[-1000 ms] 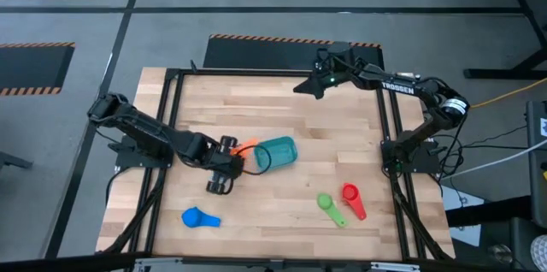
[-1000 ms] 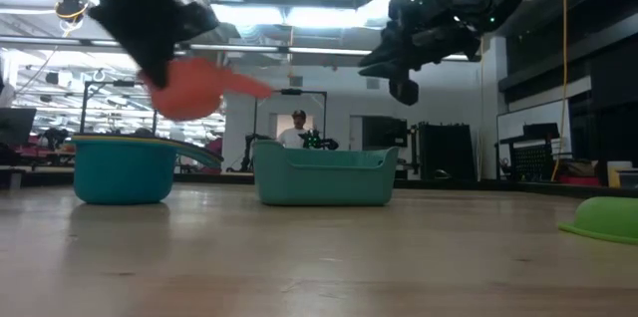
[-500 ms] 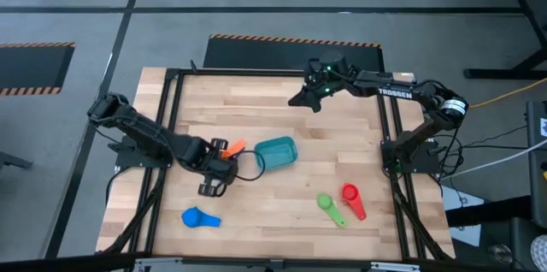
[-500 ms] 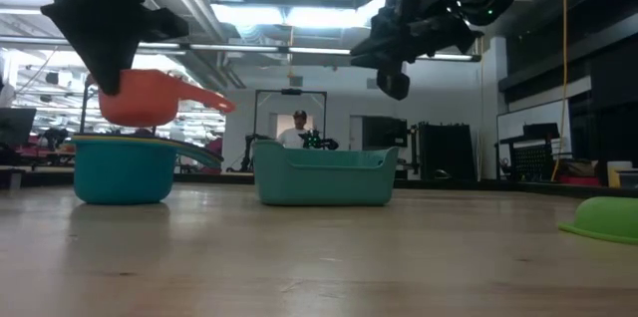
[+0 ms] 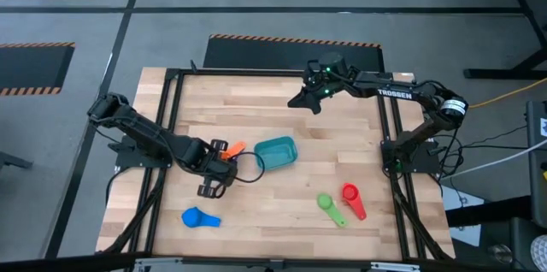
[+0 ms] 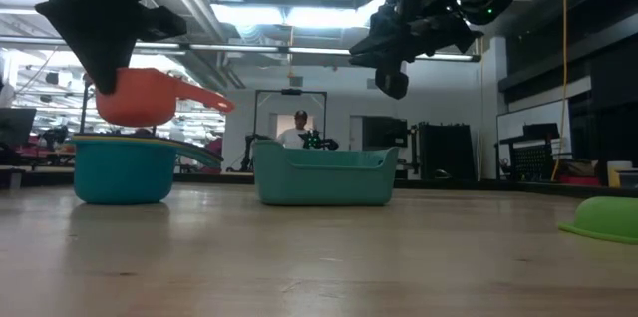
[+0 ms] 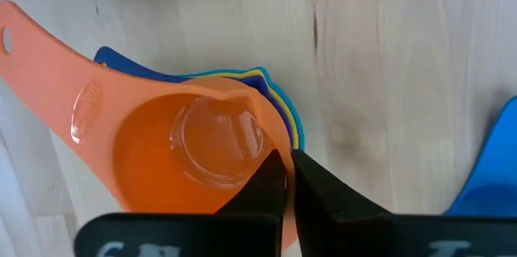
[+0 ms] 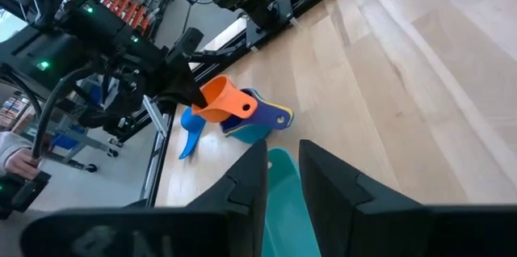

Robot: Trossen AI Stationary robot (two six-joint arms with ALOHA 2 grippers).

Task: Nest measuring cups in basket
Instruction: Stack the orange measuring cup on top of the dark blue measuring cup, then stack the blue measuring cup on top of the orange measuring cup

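My left gripper [image 7: 284, 178] is shut on the orange cup [image 7: 182, 144], holding it just above a stack of nested cups [image 6: 125, 169]. The stack is a light blue cup with yellow and dark blue rims [image 7: 279, 99] showing inside it. It stands on the table left of the teal basket [image 5: 276, 153]. In the high view my left gripper [image 5: 217, 157] hides the stack. A second light blue cup [image 5: 199, 217] lies near the table's near edge. The green cup [image 5: 328, 206] and the red cup [image 5: 351, 198] lie to the right. My right gripper [image 8: 281, 172] hangs open, high over the far side of the table. My left gripper pinches the orange cup's wall at the rim [image 7: 271, 132], on the side opposite the handle [image 7: 48, 63]. One finger is inside the bowl and one outside. The fingers come from above, pointing down. The cup is lifted clear and about level [image 6: 150, 98], just over the stack.
The basket [image 6: 324, 175] stands open just right of the stack. Bare wood lies between the basket and the green cup [image 6: 608, 219]. A dark cable [image 5: 248, 168] loops by my left gripper. Black frame rails run along the table's edges. A person stands far behind the table.
My left gripper has carried the orange cup from beside the basket toward the table's left, until it is over the stack. The cup has gone from tilted to about level. My right gripper has moved a little toward the table's near edge, staying high.
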